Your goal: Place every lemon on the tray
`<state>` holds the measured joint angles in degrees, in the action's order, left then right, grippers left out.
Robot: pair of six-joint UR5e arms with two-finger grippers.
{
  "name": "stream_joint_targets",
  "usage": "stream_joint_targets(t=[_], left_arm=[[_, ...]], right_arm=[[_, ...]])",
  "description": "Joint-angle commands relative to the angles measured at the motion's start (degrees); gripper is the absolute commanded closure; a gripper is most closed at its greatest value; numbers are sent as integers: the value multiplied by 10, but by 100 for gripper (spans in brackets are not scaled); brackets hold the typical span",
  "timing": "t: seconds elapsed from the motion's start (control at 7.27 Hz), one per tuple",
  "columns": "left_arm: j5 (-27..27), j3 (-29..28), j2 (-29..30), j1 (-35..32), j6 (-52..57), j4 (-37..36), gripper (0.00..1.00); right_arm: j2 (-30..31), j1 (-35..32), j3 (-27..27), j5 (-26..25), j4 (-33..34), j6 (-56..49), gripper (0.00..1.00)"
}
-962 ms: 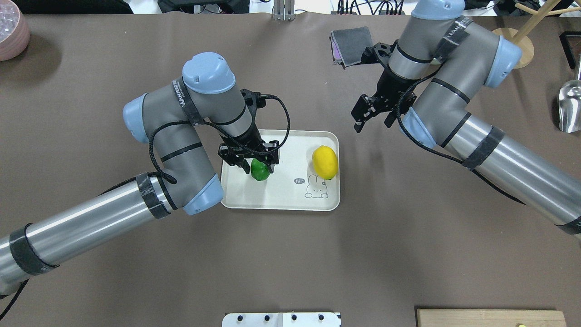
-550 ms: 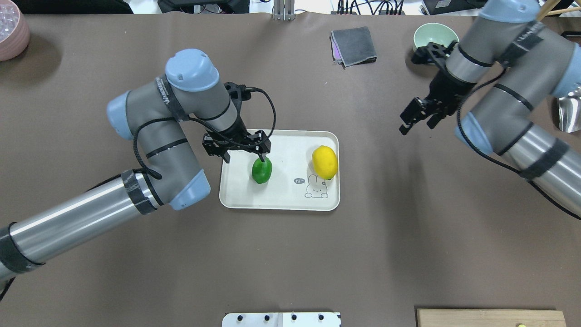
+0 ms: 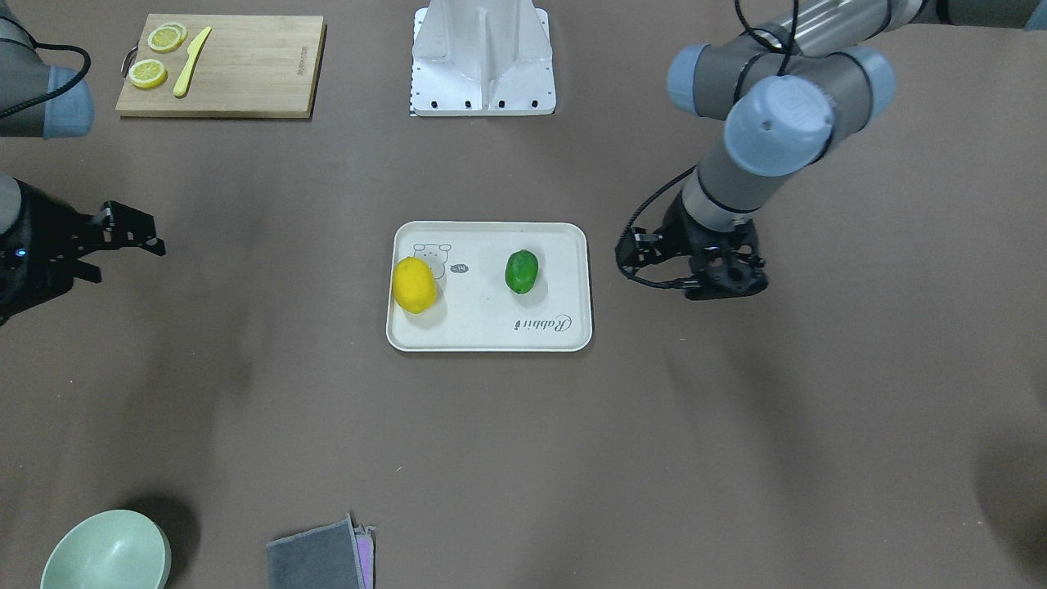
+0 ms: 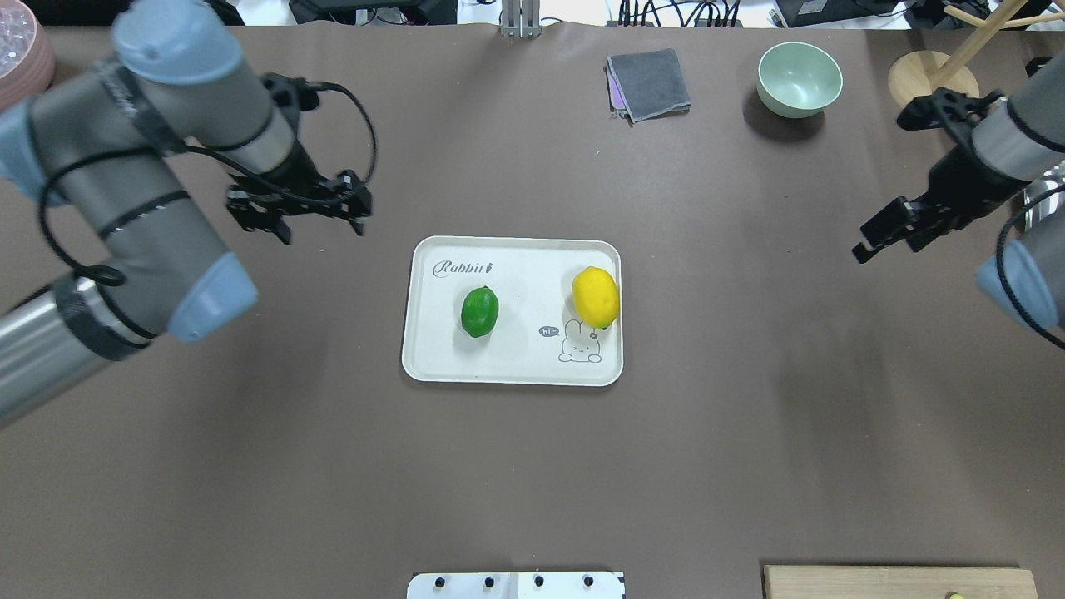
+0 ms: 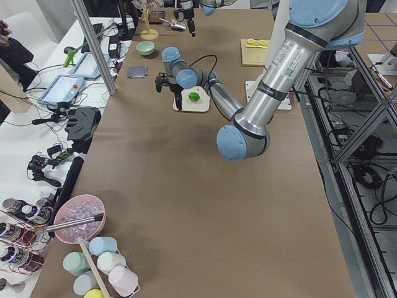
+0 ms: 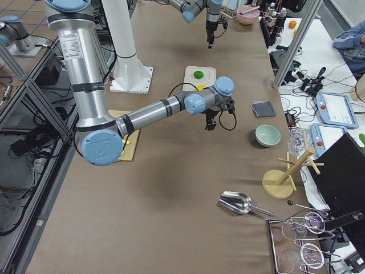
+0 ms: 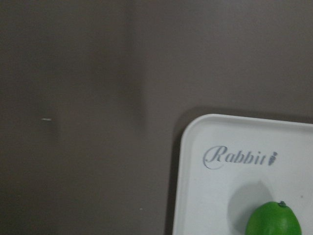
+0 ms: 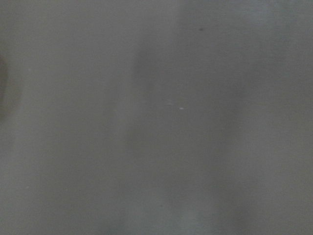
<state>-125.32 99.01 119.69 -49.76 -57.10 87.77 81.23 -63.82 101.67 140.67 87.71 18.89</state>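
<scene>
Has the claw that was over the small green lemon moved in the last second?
Yes. In the overhead view the left gripper has left the off-white rimmed tray, retreating leftward past its far corner.

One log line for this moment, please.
green lemon: on tray | yellow lemon: on tray | left tool: open, empty | right tool: open, empty

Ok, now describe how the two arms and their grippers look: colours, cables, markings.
Both the left arm and right arm have grey joint housings with pale blue caps, and silver tubes with black tape bands and dark printed lettering. A black cable loops along each to its all-black gripper: the left gripper and the right gripper.
</scene>
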Motion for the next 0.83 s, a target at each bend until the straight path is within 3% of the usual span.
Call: stream_joint_targets(t=[0.0, 0.28, 0.55, 0.69], left_arm=[[10, 25, -100, -101, 147, -10, 2], [9, 15, -176, -176, 279, -8, 2], [5, -11, -224, -268, 419, -9, 2], [3, -34, -247, -297, 473, -5, 2]], right_arm=[[61, -75, 4, -40, 2, -18, 1], [97, -117, -13, -38, 4, -22, 1], [91, -167, -82, -39, -1, -70, 2], [91, -194, -91, -41, 0, -94, 3]])
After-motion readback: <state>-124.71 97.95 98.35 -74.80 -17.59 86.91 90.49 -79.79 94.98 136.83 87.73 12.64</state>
